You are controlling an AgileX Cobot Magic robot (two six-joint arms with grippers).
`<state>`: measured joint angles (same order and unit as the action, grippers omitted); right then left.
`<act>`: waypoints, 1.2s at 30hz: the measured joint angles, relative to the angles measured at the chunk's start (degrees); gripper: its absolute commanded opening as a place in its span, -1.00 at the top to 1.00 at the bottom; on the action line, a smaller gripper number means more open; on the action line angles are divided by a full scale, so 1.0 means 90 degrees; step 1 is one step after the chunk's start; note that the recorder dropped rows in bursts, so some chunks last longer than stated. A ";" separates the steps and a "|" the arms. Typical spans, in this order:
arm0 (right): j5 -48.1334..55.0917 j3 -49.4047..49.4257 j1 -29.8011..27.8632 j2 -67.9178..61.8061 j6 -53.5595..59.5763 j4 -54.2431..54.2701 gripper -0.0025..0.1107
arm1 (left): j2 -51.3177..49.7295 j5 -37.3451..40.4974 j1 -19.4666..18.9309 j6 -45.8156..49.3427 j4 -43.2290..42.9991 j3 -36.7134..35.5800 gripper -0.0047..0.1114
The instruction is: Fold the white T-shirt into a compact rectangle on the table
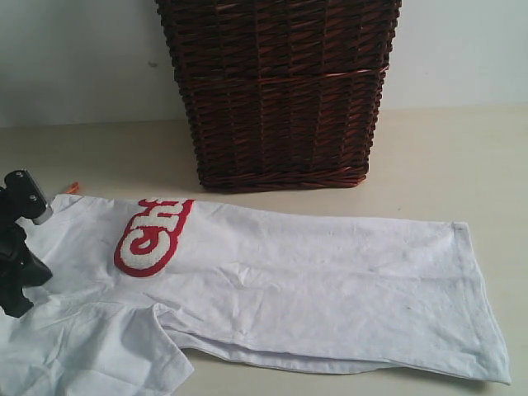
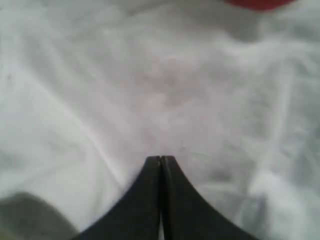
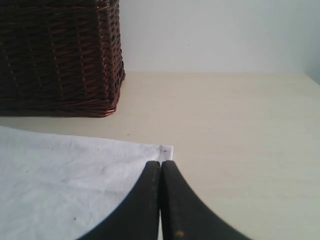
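Observation:
The white T-shirt point(image 1: 313, 280) lies flat on the table point(image 1: 462, 165), stretched left to right, with one sleeve point(image 1: 107, 355) spread at the front left. Its red band of white letters point(image 1: 153, 235) shows at the upper left, and an orange neck tag point(image 1: 71, 188) peeks out beside it. My left gripper point(image 2: 160, 158) is shut, its tips just above the white cloth near the lettering; its black body point(image 1: 18, 264) shows at the left edge. My right gripper point(image 3: 161, 162) is shut well above the table, with nothing visibly between the fingers. It is out of the exterior view.
A tall dark brown wicker basket point(image 1: 280, 91) stands on the table right behind the shirt's middle. Bare table point(image 3: 240, 130) stretches to the right of the hem. A pale wall point(image 1: 74, 58) closes the back.

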<state>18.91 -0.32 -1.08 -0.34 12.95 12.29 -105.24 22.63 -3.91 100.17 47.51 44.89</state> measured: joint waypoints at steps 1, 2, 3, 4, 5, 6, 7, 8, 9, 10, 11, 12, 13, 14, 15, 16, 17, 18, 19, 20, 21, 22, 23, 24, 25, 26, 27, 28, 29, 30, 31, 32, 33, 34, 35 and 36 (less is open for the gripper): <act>0.0000 0.0000 0.0000 0.0000 0.0000 0.0000 0.96 | -0.0031 -0.0228 0.0000 0.0000 0.0025 0.0000 0.92; 0.0000 0.0000 0.0000 0.0000 0.0000 0.0000 0.96 | -0.0042 -0.0387 0.0000 0.0000 0.0058 0.0000 0.92; 0.0000 0.0000 0.0000 0.0000 0.0000 0.0000 0.96 | -0.0054 -0.0489 0.0000 0.0000 0.0119 0.0000 0.92; 0.0000 0.0000 0.0000 0.0000 0.0000 0.0000 0.96 | -0.0054 -0.0535 0.0000 0.0000 0.0190 0.0000 0.92; 0.0000 0.0000 0.0000 0.0000 0.0000 0.0000 0.96 | -0.0054 -0.0547 0.0000 0.0000 0.0271 0.0000 0.92; 0.0000 0.0000 0.0000 0.0000 0.0000 0.0000 0.96 | -0.0054 -0.0546 0.0000 0.0000 0.0326 0.0000 0.92; 0.0000 0.0000 0.0000 0.0000 0.0000 0.0000 0.96 | -0.0054 -0.0532 0.0000 0.0000 0.0370 0.0000 0.92; 0.0000 0.0000 0.0000 0.0000 0.0000 0.0000 0.96 | -0.0054 -0.0531 0.0000 -0.0054 0.0395 0.0000 0.92; 0.0000 0.0000 0.0000 0.0000 0.0000 0.0000 0.96 | -0.0054 -0.0504 0.0000 -0.0124 0.0395 0.0000 0.92; 0.0000 0.0000 0.0000 0.0000 0.0000 0.0000 0.96 | -0.0054 -0.0473 -0.0011 -0.0215 0.0395 -0.0017 0.92; 0.0000 0.0000 0.0000 0.0000 0.0000 0.0000 0.96 | -0.0041 -0.0410 -0.0039 -0.0268 0.0395 -0.0050 0.92; 0.0000 0.0000 0.0000 0.0000 0.0000 0.0000 0.96 | -0.0041 -0.0358 -0.0065 -0.0302 0.0395 -0.0097 0.92; 0.0000 0.0000 0.0000 0.0000 0.0000 0.0000 0.96 | -0.0041 -0.0350 -0.0084 -0.0330 0.0395 -0.0149 0.92; 0.0000 0.0000 0.0000 0.0000 0.0000 0.0000 0.96 | -0.0032 -0.0338 -0.0110 -0.0346 0.0395 -0.0183 0.92; 0.0000 0.0000 0.0000 0.0000 0.0000 0.0000 0.96 | -0.0012 -0.0338 -0.0120 -0.0346 0.0395 -0.0223 0.92; 0.0000 0.0000 0.0000 0.0000 0.0000 0.0000 0.96 | -0.0009 -0.0352 -0.0125 -0.0346 0.0404 -0.0267 0.92; 0.0000 0.0000 0.0000 0.0000 0.0000 0.0000 0.96 | 0.0007 -0.0352 -0.0125 -0.0346 0.0420 -0.0280 0.92; 0.0000 0.0000 0.0000 0.0000 0.0000 0.0000 0.96 | 0.0037 -0.0352 -0.0125 -0.0346 0.0432 -0.0284 0.92; 0.0000 0.0000 0.0000 0.0000 0.0000 0.0000 0.96 | 0.0087 -0.0349 -0.0125 -0.0335 0.0434 -0.0295 0.92; 0.0000 0.0000 0.0000 0.0000 0.0000 0.0000 0.96 | 0.0126 -0.0309 -0.0125 -0.0335 0.0434 -0.0295 0.92; 0.0000 0.0000 0.0000 0.0000 0.0000 0.0000 0.96 | 0.0213 -0.0250 -0.0135 -0.0335 0.0434 -0.0295 0.92; 0.0000 0.0000 0.0000 0.0000 0.0000 0.0000 0.96 | 0.0352 -0.0151 -0.0135 -0.0335 0.0465 -0.0282 0.92; 0.0000 0.0000 0.0000 0.0000 0.0000 0.0000 0.96 | 0.0553 -0.0065 -0.0135 -0.0335 0.0491 -0.0228 0.92; 0.0000 0.0000 0.0000 0.0000 0.0000 0.0000 0.96 | 0.0750 0.0080 -0.0135 -0.0369 0.0537 -0.0164 0.92; 0.0000 0.0000 0.0000 0.0000 0.0000 0.0000 0.96 | 0.1078 0.0286 -0.0135 -0.0430 0.0584 -0.0056 0.92; 0.0000 0.0000 0.0000 0.0000 0.0000 0.0000 0.96 | 0.1313 0.0600 -0.0135 -0.0511 0.0612 0.0013 0.92; 0.0000 0.0000 0.0000 0.0000 0.0000 0.0000 0.96 | 0.1542 0.0961 -0.0162 -0.0538 0.0639 0.0070 0.92; 0.0000 0.0000 0.0000 0.0000 0.0000 0.0000 0.96 | 0.1875 0.1687 -0.0163 -0.0513 0.0624 0.0122 0.92; 0.0000 0.0000 0.0000 0.0000 0.0000 0.0000 0.96 | 0.2065 0.2283 -0.0179 -0.0413 0.0557 0.0133 0.92; 0.0000 0.0000 0.0000 0.0000 0.0000 0.0000 0.96 | 0.2253 0.3126 -0.0179 -0.0179 0.0444 0.0122 0.92; 0.0000 0.0000 0.0000 0.0000 0.0000 0.0000 0.96 | 0.2378 0.3905 -0.0179 0.0169 0.0286 0.0055 0.92; -0.0013 0.0000 0.0000 0.0000 0.0000 0.0000 0.96 | 0.2458 0.4373 -0.0179 0.0473 0.0153 -0.0082 0.92; -0.0013 0.0000 0.0000 0.0000 0.0000 0.0000 0.96 | 0.2502 0.4739 -0.0150 0.0792 -0.0016 -0.0283 0.92; -0.0013 0.0000 0.0000 0.0000 0.0000 0.0000 0.96 | 0.2516 0.4944 -0.0153 0.1101 -0.0156 -0.0515 0.92; -0.0013 0.0000 0.0000 0.0000 0.0000 0.0000 0.96 | 0.2516 0.5006 -0.0153 0.1354 -0.0258 -0.0709 0.91; -0.0013 0.0000 0.0000 0.0000 0.0000 0.0000 0.96 | 0.2516 0.4944 -0.0153 0.1650 -0.0353 -0.0956 0.87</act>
<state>18.79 -0.32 -1.08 -0.34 12.95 12.29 -82.60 67.13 -5.29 115.02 44.32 36.29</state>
